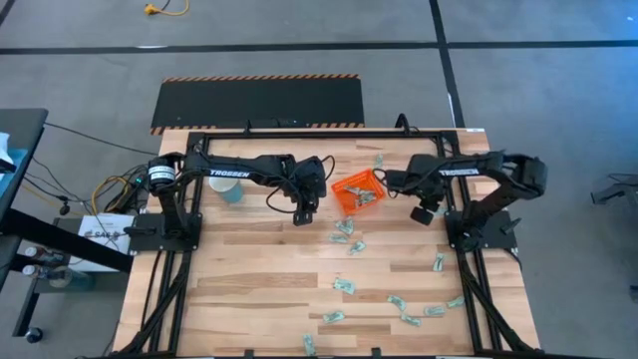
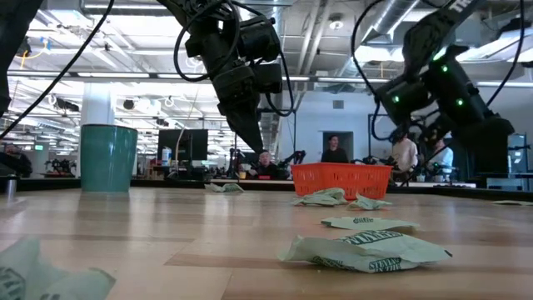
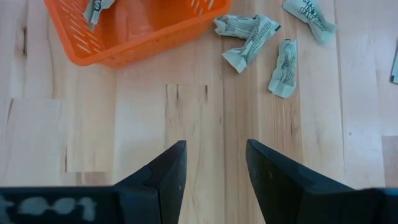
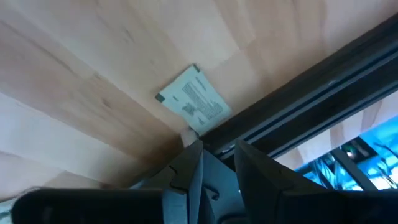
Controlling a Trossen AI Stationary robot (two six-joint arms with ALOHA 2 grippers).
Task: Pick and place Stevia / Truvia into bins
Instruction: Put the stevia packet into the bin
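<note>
The orange bin (image 1: 357, 191) stands at the table's far middle with a few Stevia packets (image 1: 366, 197) inside; it also shows in the left wrist view (image 3: 124, 37) and the low view (image 2: 341, 179). More pale green packets lie loose on the wood (image 1: 344, 231), (image 3: 249, 37), (image 2: 366, 248). My left gripper (image 1: 304, 213) hangs open just left of the bin, above bare wood (image 3: 211, 162). My right gripper (image 1: 427, 211) is right of the bin, fingers a little apart (image 4: 217, 155), pointing down at a flat packet (image 4: 194, 99) lying beside a black frame rail (image 4: 298, 106).
A teal cup (image 1: 229, 191) stands left of my left gripper (image 2: 108, 158). Black frame rails run along the table's sides (image 1: 478, 289). Several packets are scattered over the near right part of the table (image 1: 404, 307). People stand in the room behind (image 2: 333, 148).
</note>
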